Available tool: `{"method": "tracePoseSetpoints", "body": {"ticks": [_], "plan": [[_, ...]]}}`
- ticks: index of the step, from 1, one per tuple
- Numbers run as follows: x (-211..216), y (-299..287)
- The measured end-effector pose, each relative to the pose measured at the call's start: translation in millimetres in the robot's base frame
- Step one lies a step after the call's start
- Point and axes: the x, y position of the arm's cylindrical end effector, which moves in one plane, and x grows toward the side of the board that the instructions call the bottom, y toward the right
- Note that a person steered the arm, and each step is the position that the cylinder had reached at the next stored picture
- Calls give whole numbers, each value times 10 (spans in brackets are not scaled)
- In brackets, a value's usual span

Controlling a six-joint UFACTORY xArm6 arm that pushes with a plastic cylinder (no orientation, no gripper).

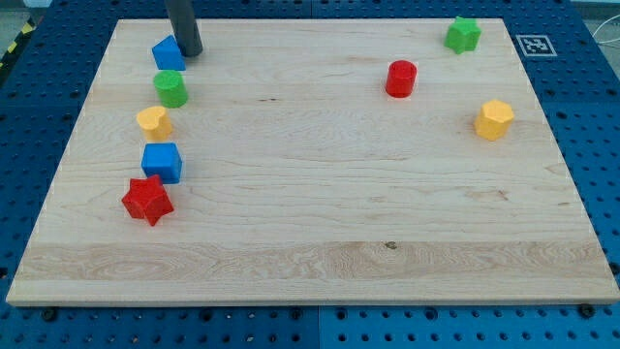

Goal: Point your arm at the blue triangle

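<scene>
The blue triangle (168,52) lies near the board's top left corner. My tip (190,52) rests on the board just to the triangle's right, touching or almost touching it; the dark rod rises out of the view's top. Below the triangle, down the left side, stand a green cylinder (171,88), a yellow block (154,122), a blue cube (162,162) and a red star (147,200).
On the right side stand a green star (463,35) at the top, a red cylinder (401,79) and a yellow hexagon (494,119). The wooden board (320,194) lies on a blue pegboard table with a tag marker at the top right.
</scene>
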Motion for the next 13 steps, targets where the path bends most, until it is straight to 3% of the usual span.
{"method": "tracePoseSetpoints", "body": {"ticks": [3,4,6,8,9,13], "plan": [[-151,195],[-406,263],[-592,1358],[-350,2420],[-226,2673],[-376,2585]]}}
